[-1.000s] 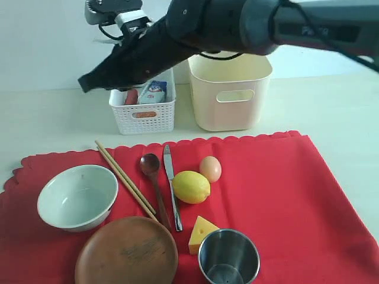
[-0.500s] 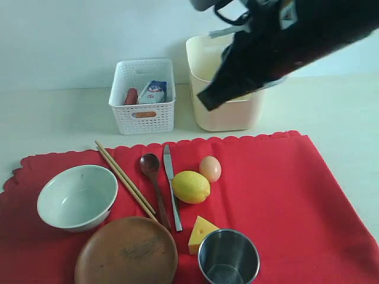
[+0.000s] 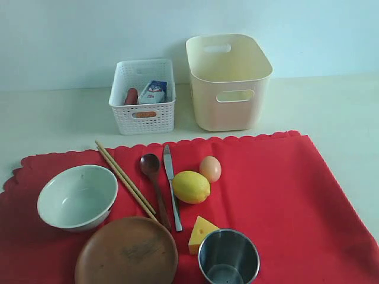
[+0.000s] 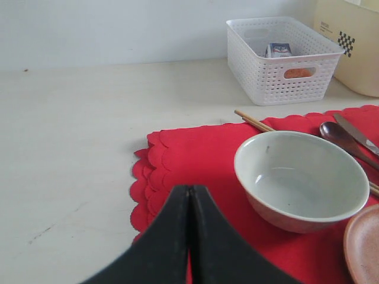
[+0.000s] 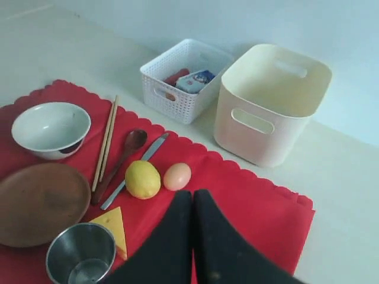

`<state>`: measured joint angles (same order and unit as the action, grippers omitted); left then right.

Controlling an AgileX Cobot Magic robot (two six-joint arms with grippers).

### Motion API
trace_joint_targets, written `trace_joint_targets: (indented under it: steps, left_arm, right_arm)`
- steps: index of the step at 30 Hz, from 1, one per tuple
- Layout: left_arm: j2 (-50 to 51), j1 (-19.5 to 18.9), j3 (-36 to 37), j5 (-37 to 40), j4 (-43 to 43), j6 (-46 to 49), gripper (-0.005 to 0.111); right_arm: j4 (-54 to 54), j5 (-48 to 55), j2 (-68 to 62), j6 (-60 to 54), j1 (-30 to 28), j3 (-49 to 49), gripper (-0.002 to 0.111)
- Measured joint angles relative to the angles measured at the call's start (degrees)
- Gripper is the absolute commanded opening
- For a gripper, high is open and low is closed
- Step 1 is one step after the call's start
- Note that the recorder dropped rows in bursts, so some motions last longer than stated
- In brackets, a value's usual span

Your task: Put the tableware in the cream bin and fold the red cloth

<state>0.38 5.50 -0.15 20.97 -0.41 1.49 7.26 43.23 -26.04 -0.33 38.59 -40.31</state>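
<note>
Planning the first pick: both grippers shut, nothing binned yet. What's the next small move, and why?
Probably open the left gripper and ease it toward the bowl: its jaws are shut and empty, the bowl lies just ahead on the red cloth, and the cream bin holds nothing visible.

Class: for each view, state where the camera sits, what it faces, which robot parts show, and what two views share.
Exterior view: raised, looking across the red cloth to the cream bin and white basket; no robot part shows.
Left wrist view: low by the cloth's edge, facing the bowl; shut left gripper shows.
Right wrist view: higher, facing the whole setting; shut right gripper shows.
Shared: both wrist views show the bowl.
</note>
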Motion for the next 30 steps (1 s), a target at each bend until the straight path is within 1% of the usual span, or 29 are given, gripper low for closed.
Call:
trace_joint_targets:
  steps: [8, 14, 18, 25, 27, 30]
  left_arm:
    - [0.00, 0.14, 0.00, 0.00, 0.00, 0.00, 0.000]
    - [0.40, 1.53, -0.75, 0.37, 0.00, 0.00, 0.000]
    - [5.12, 3.78, -6.09, 0.49, 0.00, 0.00, 0.000]
    - [20.31, 9.32, -19.05, 0.49, 0.00, 0.00, 0.000]
    - [24.82, 10.40, -22.58, 0.49, 0.00, 0.00, 0.000]
    - [31.40, 10.80, -27.48, 0.15, 0.00, 0.00, 0.000]
  right_arm:
    - [0.00, -1.25, 15.55, 4.23, 0.00, 8.71, 0.000]
    - [-0.99, -10.19, 21.42, 6.16, 0.00, 16.05, 0.000]
    - [-1.24, -14.89, 22.39, 7.87, 0.00, 19.68, 0.000]
    - [-1.35, -24.81, 22.39, 8.23, 0.00, 25.17, 0.000]
    - [-1.35, -27.12, 22.39, 8.35, 0.00, 26.83, 0.000]
    - [-1.48, -27.62, 22.39, 8.35, 0.00, 27.59, 0.000]
